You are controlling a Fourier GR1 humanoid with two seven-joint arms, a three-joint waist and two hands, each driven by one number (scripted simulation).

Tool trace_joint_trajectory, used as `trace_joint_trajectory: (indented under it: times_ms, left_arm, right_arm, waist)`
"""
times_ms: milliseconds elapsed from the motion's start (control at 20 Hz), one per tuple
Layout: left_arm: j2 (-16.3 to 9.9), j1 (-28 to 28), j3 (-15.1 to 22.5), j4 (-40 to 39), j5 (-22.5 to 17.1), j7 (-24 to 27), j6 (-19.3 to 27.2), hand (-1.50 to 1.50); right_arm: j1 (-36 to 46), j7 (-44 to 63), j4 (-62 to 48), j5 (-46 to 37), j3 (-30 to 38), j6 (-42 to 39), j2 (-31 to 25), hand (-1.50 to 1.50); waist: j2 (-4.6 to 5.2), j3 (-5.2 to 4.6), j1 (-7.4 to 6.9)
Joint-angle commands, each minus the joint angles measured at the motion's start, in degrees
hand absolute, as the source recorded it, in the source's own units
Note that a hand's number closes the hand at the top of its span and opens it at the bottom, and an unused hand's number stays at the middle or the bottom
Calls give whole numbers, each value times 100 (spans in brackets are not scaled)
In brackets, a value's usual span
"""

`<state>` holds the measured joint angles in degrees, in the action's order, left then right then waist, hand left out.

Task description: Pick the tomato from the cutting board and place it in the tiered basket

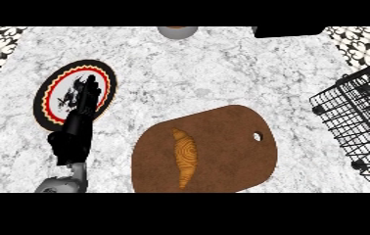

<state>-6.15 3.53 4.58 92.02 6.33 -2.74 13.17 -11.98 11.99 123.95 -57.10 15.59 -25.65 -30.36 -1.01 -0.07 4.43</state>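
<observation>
One hand shows in my head view, the left hand (pixel 80 109), black, rising from the lower left over a round plate (pixel 51 89) with a black, red and yellow zigzag rim. Its fingers look fairly straight against the plate's dark centre figure, and I see nothing held in them, though they blend into that pattern. My right hand is out of view.

One brown cutting board (pixel 231 151) lies at lower centre on the marbled counter (pixel 217 67), a small hole near its right edge. One item rests on it, left of middle: a golden croissant (pixel 185 155), long axis running near to far, its tips pointing up and down the view. I cannot see a tomato anywhere.

One black wire tiered basket (pixel 347 116) sits at the right edge, apart from the board. One grey round object (pixel 176 32) is cut off at the top.
</observation>
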Motion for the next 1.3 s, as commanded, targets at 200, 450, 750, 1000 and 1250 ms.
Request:
trace_joint_trajectory:
  times_ms: [200, 450, 750, 1000, 1250]
  left_arm:
    - [5, 117, 37, 107, -101, -99, -162, 0]
    - [174, 22, 323, 13, 193, -19, -15, 0]
    - [72, 663, -51, -448, -30, 56, -231, 0]
    - [93, 336, 75, -133, -43, 54, -386, 0]
    - [320, 563, 182, -456, 312, 66, -93, 0]
  right_arm:
    - [510, 938, 1643, 1991, 2343, -2292, -363, 150]
    - [1869, 1215, 788, 2722, 2909, -2894, 11, 150]
    - [3179, 2553, 118, 3346, 2829, -3368, -565, 150]
    - [3424, 2435, -696, 2883, 2366, -2728, -1150, 150]
    - [3365, 1723, -1415, 2658, 2456, -2440, -1738, 150]
  waist:
    - [32, -14, -220]
    - [31, -16, -326]
    - [97, -4, -447]
    - [105, 4, -498]
    - [103, 6, -452]
